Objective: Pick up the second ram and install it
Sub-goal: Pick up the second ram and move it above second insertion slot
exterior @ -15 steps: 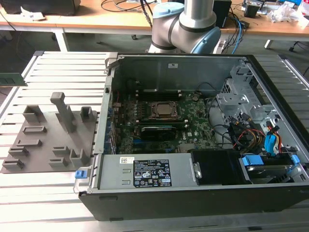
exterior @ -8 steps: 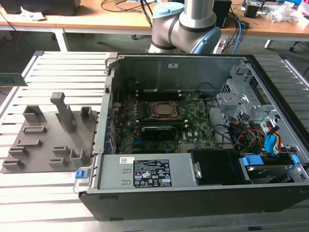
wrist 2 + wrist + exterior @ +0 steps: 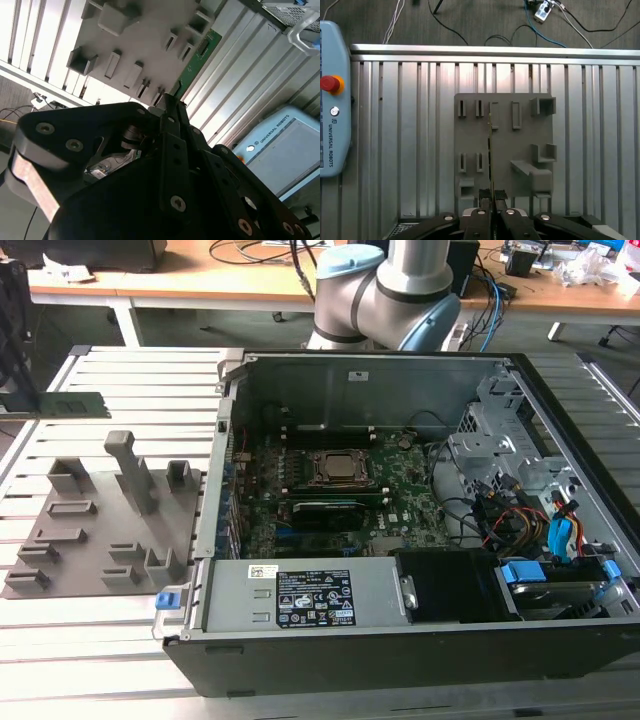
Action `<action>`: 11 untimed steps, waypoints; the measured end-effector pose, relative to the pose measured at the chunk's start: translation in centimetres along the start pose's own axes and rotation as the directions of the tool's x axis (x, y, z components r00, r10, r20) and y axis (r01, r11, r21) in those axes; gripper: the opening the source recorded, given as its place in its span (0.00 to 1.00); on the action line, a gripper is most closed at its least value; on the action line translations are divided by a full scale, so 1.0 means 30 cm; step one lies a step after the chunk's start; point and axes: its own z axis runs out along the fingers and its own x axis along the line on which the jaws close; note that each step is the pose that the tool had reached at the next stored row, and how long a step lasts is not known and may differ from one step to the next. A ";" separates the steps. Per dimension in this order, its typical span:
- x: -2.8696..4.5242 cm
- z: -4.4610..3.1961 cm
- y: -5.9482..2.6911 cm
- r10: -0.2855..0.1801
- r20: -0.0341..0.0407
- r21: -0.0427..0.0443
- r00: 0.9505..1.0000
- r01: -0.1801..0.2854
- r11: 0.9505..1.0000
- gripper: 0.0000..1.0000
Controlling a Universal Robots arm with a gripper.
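**Second ram [image 3: 75,403] clamped in gripper, off the gray holder plate [image 3: 90,540]**

Pinched near its middle between the narrowed fingers of the gripper [image 3: 492,199], thin green edge [image 3: 490,145] running out over the plate in the first wrist view. Clear of the plate's slots. Level over the slatted table [image 3: 130,660], toward the exterior view's left of the open computer case [image 3: 370,665].

My arm [image 3: 415,280] is silver-grey tubing with pale blue joint caps; my end effector [image 3: 492,196] is matte black, its linkage plates studded with silver screws.
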 end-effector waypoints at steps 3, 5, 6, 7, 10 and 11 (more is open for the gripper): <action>0.000 -0.002 -0.034 0.000 0.000 0.000 1.000 0.000 1.000 0.14; -0.001 -0.003 -0.064 0.000 0.000 0.000 1.000 0.000 1.000 0.14; 0.000 -0.003 -0.072 0.000 0.000 0.000 1.000 0.000 1.000 0.14; -0.001 -0.004 -0.080 0.000 0.000 0.000 1.000 0.000 1.000 0.14; -0.001 -0.006 -0.124 0.000 0.000 0.000 1.000 0.000 1.000 0.14; -0.001 -0.006 -0.130 0.000 0.000 0.000 1.000 0.000 1.000 0.14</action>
